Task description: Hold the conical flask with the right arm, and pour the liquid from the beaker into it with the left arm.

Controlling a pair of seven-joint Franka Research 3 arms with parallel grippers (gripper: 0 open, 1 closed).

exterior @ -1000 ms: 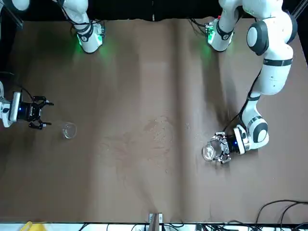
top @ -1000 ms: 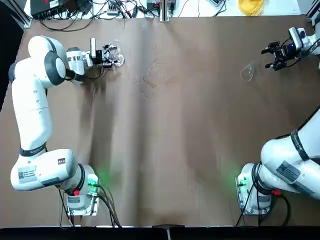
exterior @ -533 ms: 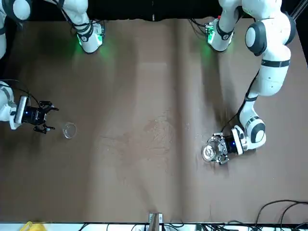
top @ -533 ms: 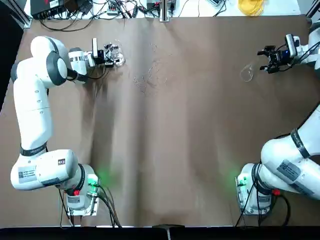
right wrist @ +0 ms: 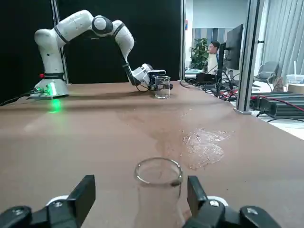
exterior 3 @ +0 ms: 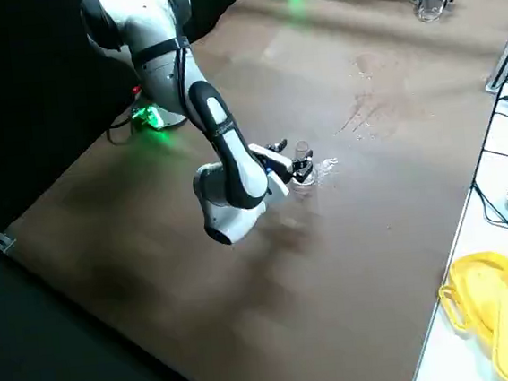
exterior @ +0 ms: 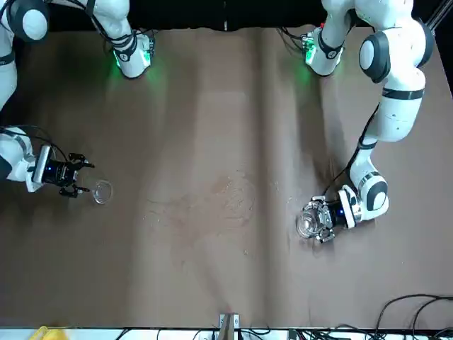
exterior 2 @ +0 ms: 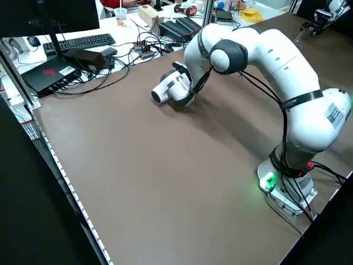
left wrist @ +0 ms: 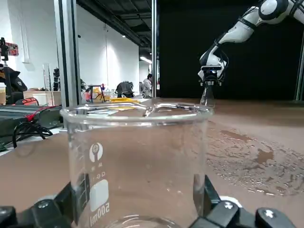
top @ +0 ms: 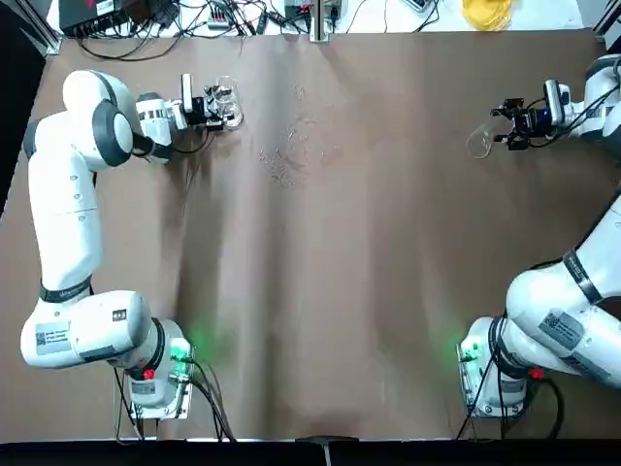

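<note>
Right gripper (top: 504, 125) is low at the table's far right, fingers (right wrist: 81, 195) spread wide, with the conical flask (top: 478, 143) standing upright just ahead of the tips, its neck lining up between them but nothing touching. Flask (right wrist: 158, 186) is centred in the right wrist view, clear gap on the left but close to the right finger. Left gripper (top: 225, 106) sits at the far left of the table with its fingers either side of the beaker (top: 222, 100); the beaker (left wrist: 135, 166) fills the left wrist view with black pads tight at its base, so it looks clamped on it. The beaker stands upright on the table, very little liquid visible at its bottom. The two vessels are well apart, a little under half the table width. The surface is a brown table cover (top: 320, 291) with a scatter of wet spots (top: 291, 150) between the grippers, nearer the beaker side. Past the far edge lie cables (top: 146, 19) and a yellow object (top: 485, 12); beyond the flask-side gripper the table edge is close. The middle of the table is open.
</note>
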